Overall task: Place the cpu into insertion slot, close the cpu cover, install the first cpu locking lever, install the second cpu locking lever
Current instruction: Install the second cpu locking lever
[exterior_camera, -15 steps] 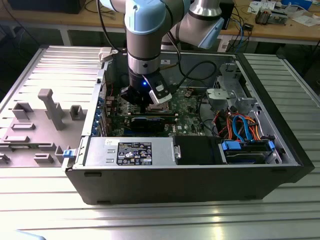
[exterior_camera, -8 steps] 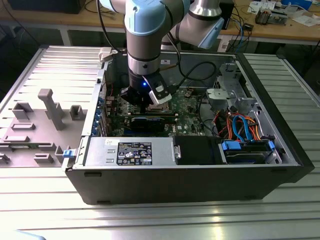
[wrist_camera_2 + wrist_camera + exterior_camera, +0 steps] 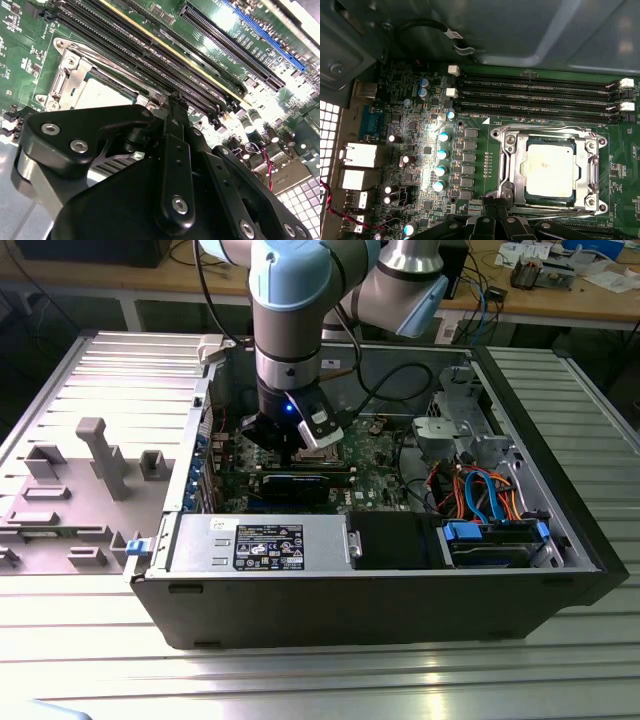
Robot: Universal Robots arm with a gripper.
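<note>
gripper shut, whether it grips anything unclear, low over the cpu (image 3: pixel 550 171) on the green board (image 3: pixel 430 150)

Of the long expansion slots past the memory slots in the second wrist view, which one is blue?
The blue slot is the outermost one, farthest from the cpu socket; the expansion slot beside it and the memory slots are black.
</note>
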